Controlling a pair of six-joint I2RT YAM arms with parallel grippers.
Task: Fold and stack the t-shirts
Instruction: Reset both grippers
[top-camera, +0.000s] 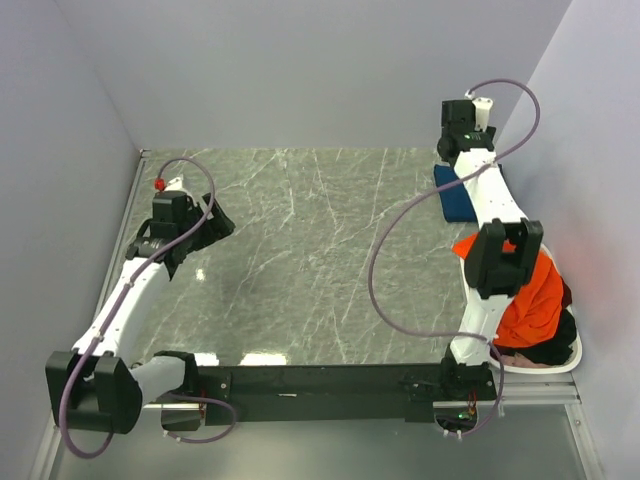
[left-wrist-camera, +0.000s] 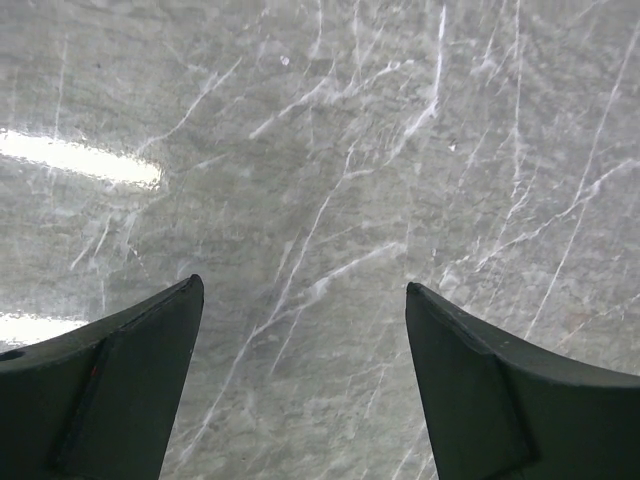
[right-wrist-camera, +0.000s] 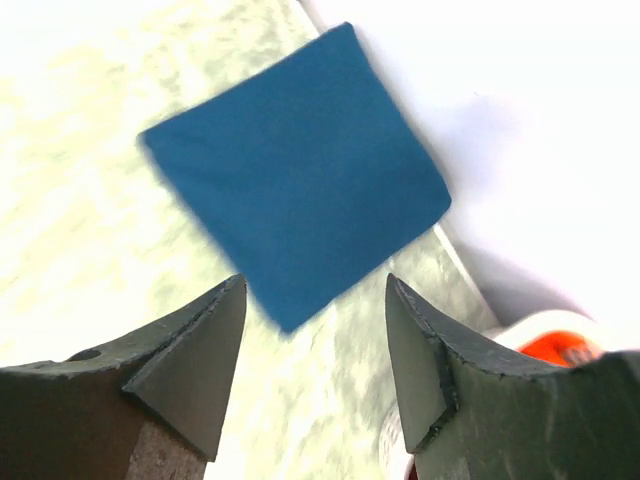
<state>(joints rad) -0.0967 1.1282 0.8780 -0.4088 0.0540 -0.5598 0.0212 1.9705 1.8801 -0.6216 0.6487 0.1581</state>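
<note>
blue shirt, folded into a neat square, lies flat at the far right edge of the table. right gripper hangs above it, well clear, jaws apart and holding nothing. left gripper is spread wide too, empty over the table. orange shirt sits heaped in the basket at near right, dark cloth under it. one shirt looks done, so the step in hand seems to be fetching the next. that calls for the right arm to swing to the basket, pinch the orange shirt and spread it flat mid-table.
</note>
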